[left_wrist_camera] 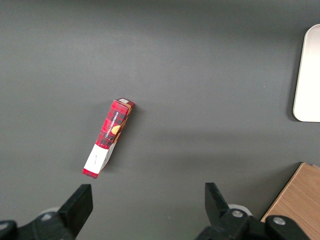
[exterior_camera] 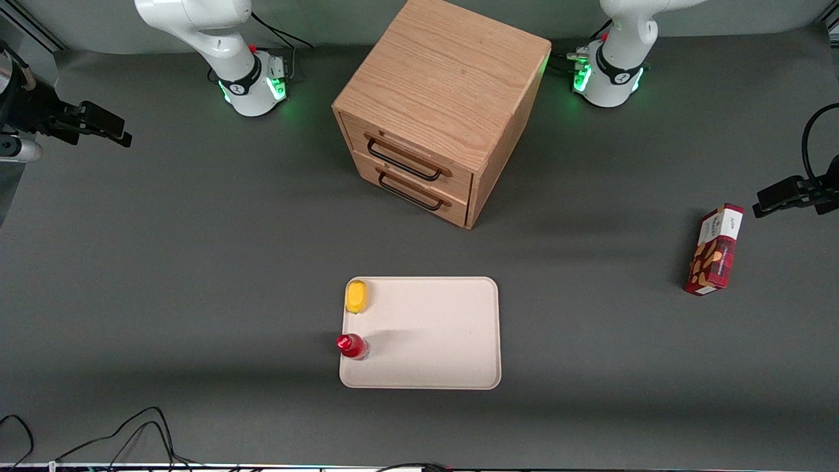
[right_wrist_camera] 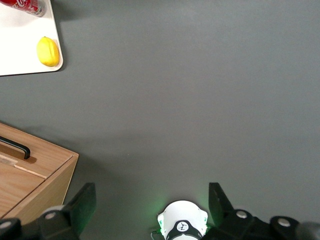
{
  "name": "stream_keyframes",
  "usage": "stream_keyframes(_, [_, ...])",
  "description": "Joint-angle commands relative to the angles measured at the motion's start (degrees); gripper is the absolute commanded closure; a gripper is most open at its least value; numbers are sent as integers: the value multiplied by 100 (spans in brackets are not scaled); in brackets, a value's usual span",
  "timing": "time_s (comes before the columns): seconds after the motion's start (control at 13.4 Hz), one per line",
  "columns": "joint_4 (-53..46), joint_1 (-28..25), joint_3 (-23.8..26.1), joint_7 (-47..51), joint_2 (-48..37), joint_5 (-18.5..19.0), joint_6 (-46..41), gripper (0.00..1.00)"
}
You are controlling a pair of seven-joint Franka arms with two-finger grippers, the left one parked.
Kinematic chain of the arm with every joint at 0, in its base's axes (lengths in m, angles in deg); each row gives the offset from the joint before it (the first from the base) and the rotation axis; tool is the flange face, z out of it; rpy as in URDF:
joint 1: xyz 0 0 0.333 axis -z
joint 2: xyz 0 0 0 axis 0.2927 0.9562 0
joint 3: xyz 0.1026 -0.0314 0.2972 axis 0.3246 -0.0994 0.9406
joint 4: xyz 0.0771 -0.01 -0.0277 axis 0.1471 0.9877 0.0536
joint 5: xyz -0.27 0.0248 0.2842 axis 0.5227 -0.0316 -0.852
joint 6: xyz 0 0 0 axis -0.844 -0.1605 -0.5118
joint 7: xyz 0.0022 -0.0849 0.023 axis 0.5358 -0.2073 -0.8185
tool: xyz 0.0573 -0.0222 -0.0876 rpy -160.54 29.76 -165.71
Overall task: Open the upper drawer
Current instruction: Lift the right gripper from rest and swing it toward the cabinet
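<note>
Seeing zero progress so far: upper drawer is sitting fully closed in the oak cabinet mid-bench, and I'm holding the gripper wide open, empty, well apart from its handle.

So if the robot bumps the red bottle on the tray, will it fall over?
Probably. The red bottle stands upright, tall and narrow, at the tray's edge, so a nudge could tip it. Being round, it might then roll. The gripper hangs open, far off toward the working arm's end.
</note>
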Motion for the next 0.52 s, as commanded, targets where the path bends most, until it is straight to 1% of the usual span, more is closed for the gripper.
stream_keyframes(0.0, [-169, -2, 7, 88, 76, 74, -98, 0])
stream_keyframes(0.3, [-239, -2, 16, 62, 102, 65, -125, 0])
stream_keyframes(0.45, [-317, -28, 16, 26, 110, 4, -221, 0])
